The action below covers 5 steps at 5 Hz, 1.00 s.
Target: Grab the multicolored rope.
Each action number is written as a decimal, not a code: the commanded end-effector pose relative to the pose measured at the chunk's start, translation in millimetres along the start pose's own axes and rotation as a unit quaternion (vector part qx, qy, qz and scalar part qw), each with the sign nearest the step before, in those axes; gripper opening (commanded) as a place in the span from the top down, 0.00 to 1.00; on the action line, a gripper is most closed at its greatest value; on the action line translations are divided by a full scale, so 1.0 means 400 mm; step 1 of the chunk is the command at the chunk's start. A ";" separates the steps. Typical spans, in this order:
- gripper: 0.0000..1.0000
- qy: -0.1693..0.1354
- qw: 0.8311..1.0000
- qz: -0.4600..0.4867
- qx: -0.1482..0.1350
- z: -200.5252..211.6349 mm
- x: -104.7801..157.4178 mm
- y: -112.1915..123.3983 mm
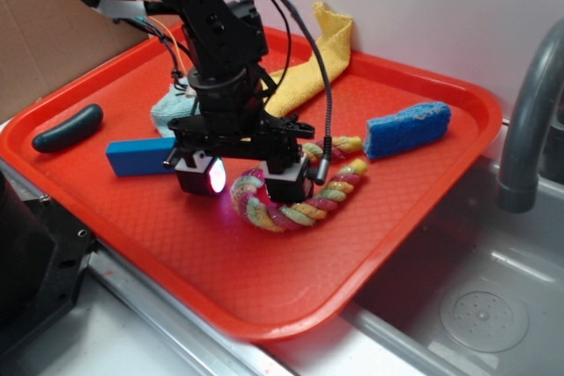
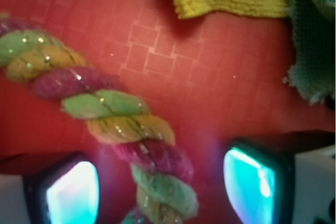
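Observation:
The multicolored rope lies in a U on the red tray, twisted from red, yellow, pale green and pink strands. My gripper is down over the rope's left bend, open, one finger on each side of it. In the wrist view the rope runs from the upper left down between the two glowing pads, with a gap of tray showing on both sides. Nothing is held.
A yellow towel and a pale blue cloth lie behind the arm. A blue sponge is at the right, a blue block and a dark green object at the left. A sink and grey faucet flank the tray's right.

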<state>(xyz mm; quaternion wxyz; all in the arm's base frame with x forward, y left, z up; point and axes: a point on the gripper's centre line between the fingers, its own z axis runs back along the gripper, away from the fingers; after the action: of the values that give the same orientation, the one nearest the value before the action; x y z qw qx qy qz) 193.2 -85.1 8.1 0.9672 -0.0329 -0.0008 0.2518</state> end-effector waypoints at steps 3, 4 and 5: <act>1.00 -0.064 0.976 -0.202 -0.054 0.296 0.020 0.069; 1.00 -0.103 0.972 -0.200 -0.067 0.378 0.021 0.060; 0.00 -0.067 0.977 -0.193 -0.054 0.324 0.032 0.053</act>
<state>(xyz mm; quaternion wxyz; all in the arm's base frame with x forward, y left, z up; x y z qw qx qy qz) 183.3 -54.2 128.2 0.9938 -0.0615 -0.0696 0.0615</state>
